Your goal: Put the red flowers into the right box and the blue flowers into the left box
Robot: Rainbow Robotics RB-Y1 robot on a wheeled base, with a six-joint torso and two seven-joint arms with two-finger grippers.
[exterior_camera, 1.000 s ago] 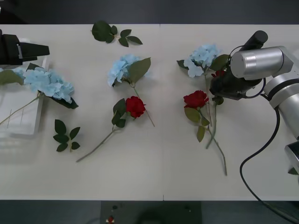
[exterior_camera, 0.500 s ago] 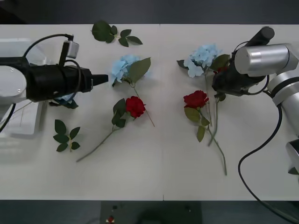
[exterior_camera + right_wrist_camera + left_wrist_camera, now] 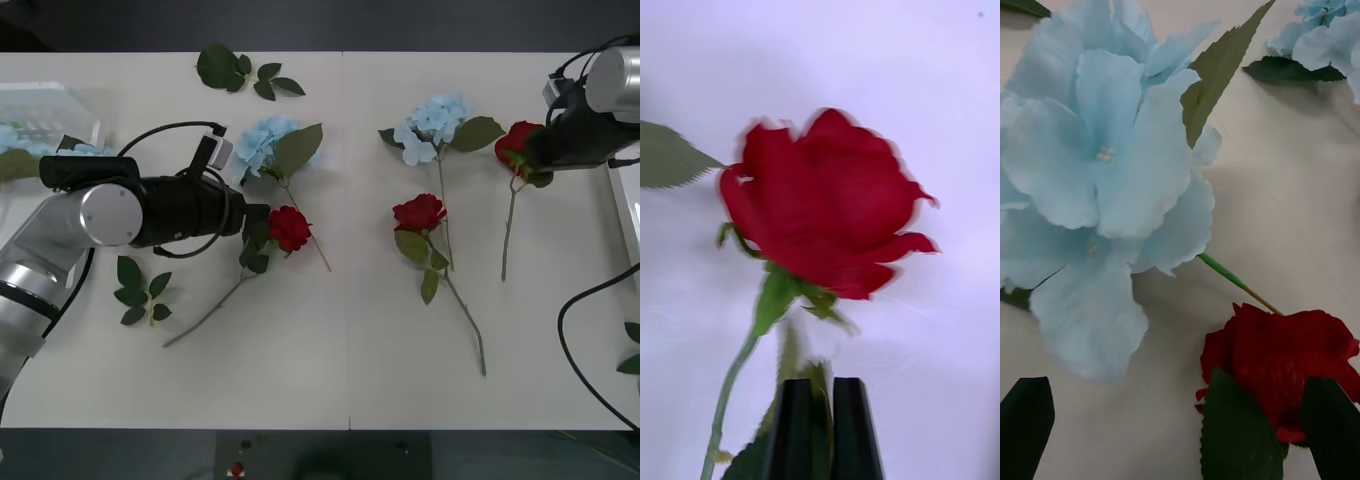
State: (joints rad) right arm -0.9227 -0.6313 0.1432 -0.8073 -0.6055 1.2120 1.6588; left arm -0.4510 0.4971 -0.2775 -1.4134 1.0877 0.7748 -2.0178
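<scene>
While the right gripper [image 3: 818, 427] pinches a red rose [image 3: 519, 140] near the table's right edge, the left gripper [image 3: 258, 222] hovers, fingers spread apart, at a second rose [image 3: 290, 227] left of centre.

Right arm: in the right wrist view the two black fingers [image 3: 794, 427] sit almost closed on a leaf just below the bloom [image 3: 824, 202]. From the front, the stem trails from the bloom toward the near edge, so the long axis runs nearly front to back. The right box [image 3: 628, 215] shows as a white rim just beside the gripper.

Left arm: the open fingers [image 3: 1026, 420] flank the rose head [image 3: 1281, 367], with a blue hydrangea [image 3: 1097, 187] just beyond it; which of the two is targeted cannot be told. This rose's stem runs diagonally toward the near left, bloom pointing far right. The hydrangea's stem [image 3: 305, 225] runs the other way, toward the near right.

Other stock: a third rose [image 3: 419, 212] and another hydrangea [image 3: 432, 125] lie right of centre, stems pointing toward the near edge. The left box [image 3: 50, 105], at the far left, already holds pale blue blooms [image 3: 8, 137].

Handling, by judgement: these artificial flowers look light, with soft, crushable heads and thin, springy stems. Hold is best taken on the stem just below the head, so the tail hangs free.
</scene>
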